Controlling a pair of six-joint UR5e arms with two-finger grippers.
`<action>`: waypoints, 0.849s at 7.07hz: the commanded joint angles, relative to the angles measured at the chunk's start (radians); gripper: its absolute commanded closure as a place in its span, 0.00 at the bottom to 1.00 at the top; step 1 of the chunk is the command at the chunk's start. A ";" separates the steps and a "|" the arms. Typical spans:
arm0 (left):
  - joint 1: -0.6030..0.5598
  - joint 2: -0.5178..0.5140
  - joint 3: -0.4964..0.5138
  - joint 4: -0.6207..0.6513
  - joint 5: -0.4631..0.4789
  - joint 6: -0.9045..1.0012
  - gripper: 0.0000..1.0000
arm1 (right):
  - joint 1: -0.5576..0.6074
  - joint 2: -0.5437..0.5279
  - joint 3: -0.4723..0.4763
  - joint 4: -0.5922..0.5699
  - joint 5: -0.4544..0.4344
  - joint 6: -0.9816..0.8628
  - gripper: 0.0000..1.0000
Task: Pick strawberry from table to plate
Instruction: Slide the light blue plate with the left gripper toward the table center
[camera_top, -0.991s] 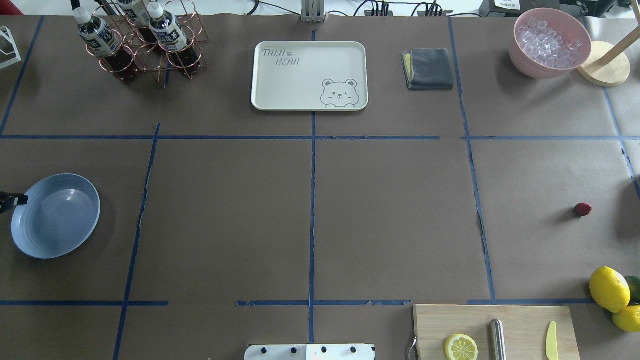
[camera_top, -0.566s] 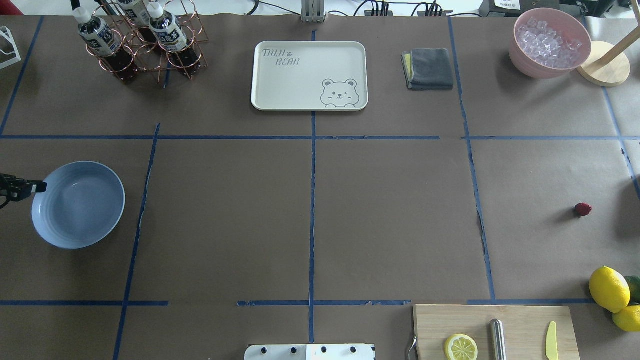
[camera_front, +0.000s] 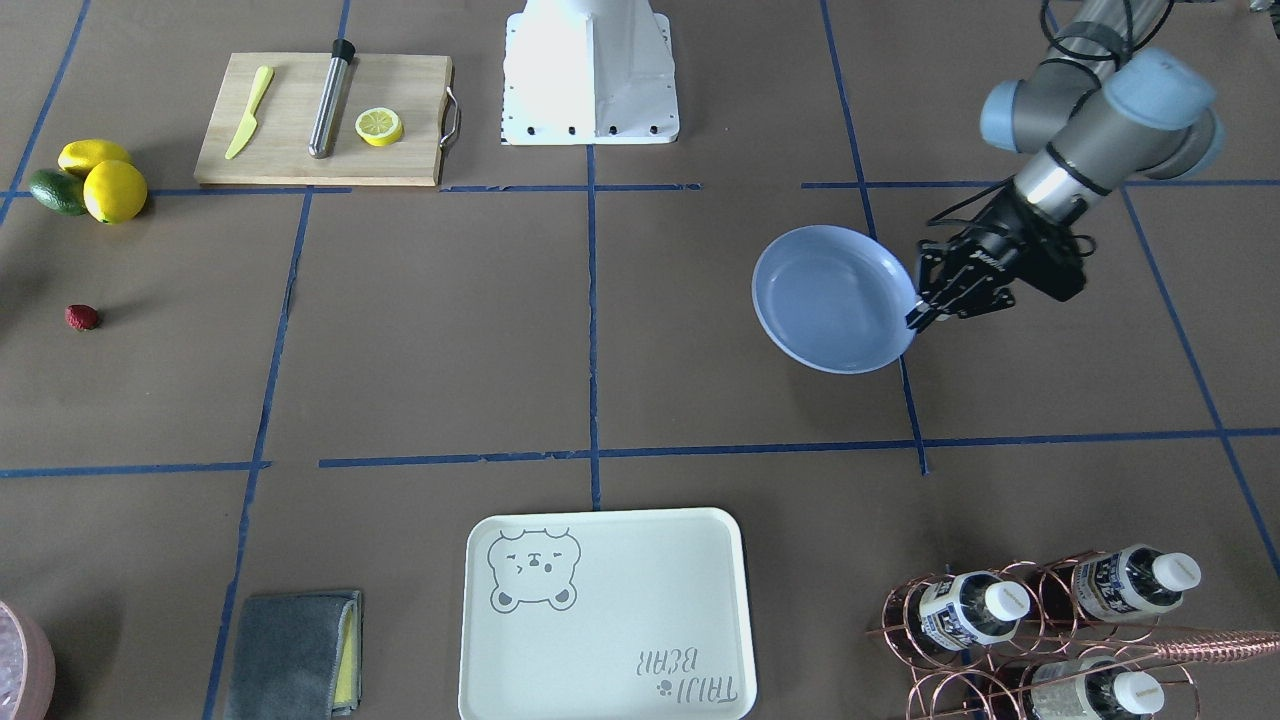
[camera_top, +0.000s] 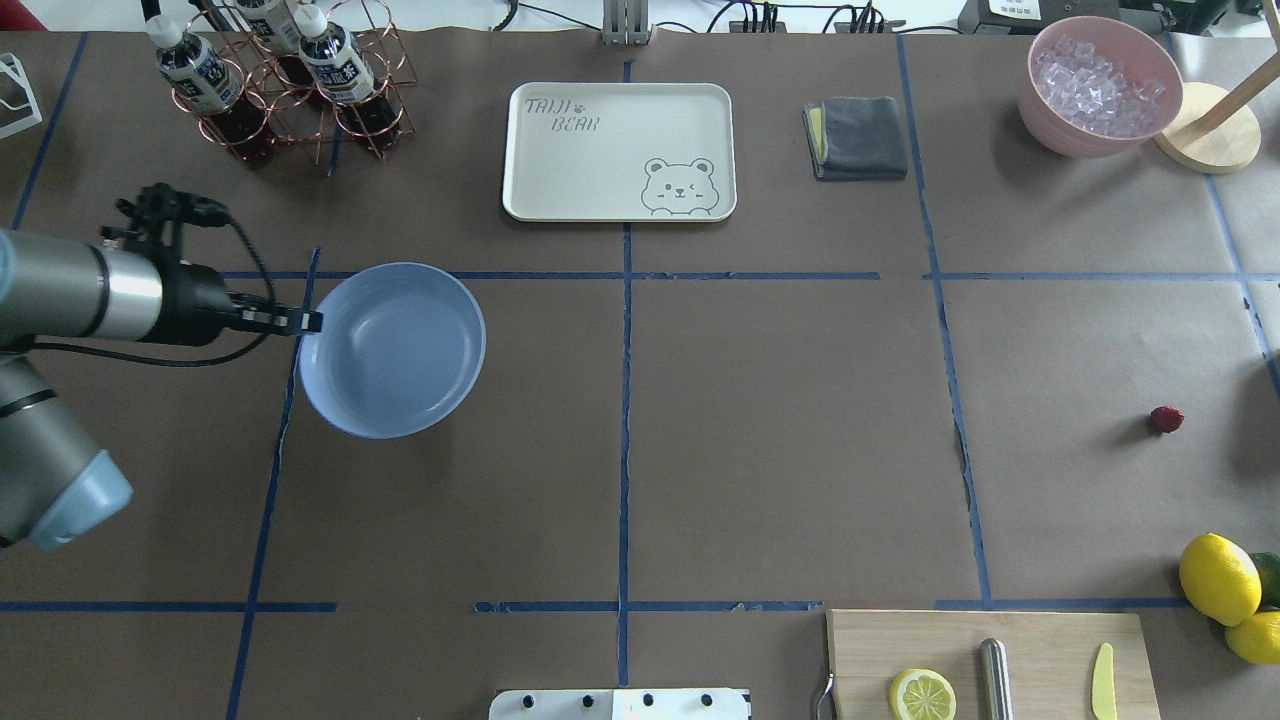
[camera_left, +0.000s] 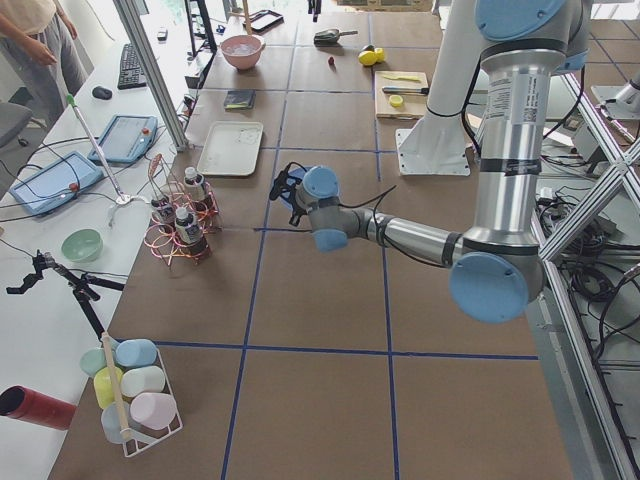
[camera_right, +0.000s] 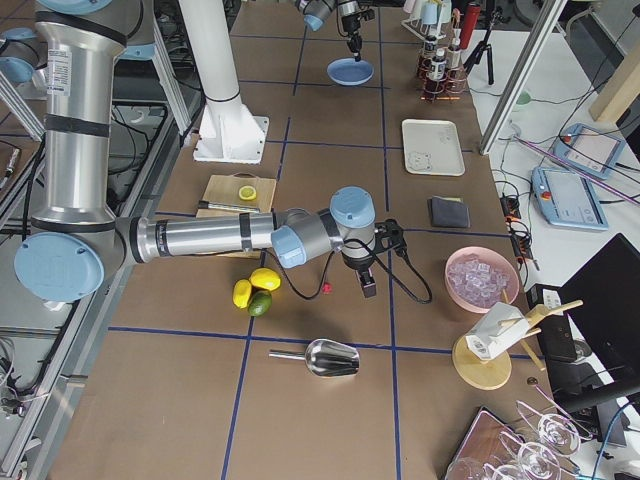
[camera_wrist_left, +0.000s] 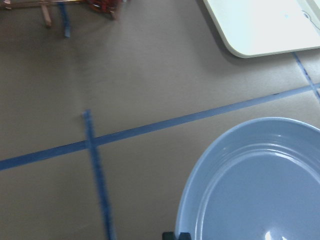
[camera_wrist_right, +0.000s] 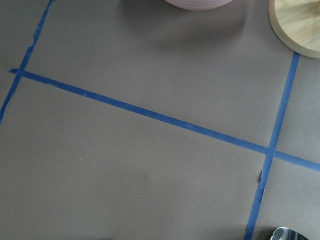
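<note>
The strawberry (camera_top: 1165, 418) is a tiny dark-red berry lying on the brown paper table (camera_top: 780, 450) far right, also seen as the strawberry (camera_front: 82, 317). My left gripper (camera_top: 305, 321) is shut on the near rim of the light-blue plate (camera_top: 400, 350), holding it slightly tilted over the left half of the table. From the front I see the plate (camera_front: 835, 300) and the left gripper (camera_front: 915, 315). The plate (camera_wrist_left: 260, 185) fills the left wrist view's lower right. My right gripper (camera_right: 368, 290) hovers close beside the strawberry (camera_right: 327, 291); it is open.
A cream bear tray (camera_top: 620, 150) and grey cloth (camera_top: 857, 137) lie at the back, and a copper bottle rack (camera_top: 280, 80) stands back left. A pink ice bowl (camera_top: 1100, 85) is back right. Lemons (camera_top: 1218, 578) and a cutting board (camera_top: 990, 660) sit front right.
My left arm has come in from the left edge, carrying the plate rightward and farther back, toward the table's middle. The strawberry has not moved.
</note>
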 joint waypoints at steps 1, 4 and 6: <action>0.182 -0.234 0.066 0.178 0.138 -0.109 1.00 | 0.000 0.002 0.001 0.000 0.000 0.015 0.00; 0.263 -0.290 0.123 0.179 0.202 -0.111 1.00 | 0.000 0.003 0.001 0.000 0.000 0.017 0.00; 0.273 -0.301 0.122 0.177 0.202 -0.111 0.43 | 0.000 0.009 0.004 0.002 0.000 0.004 0.00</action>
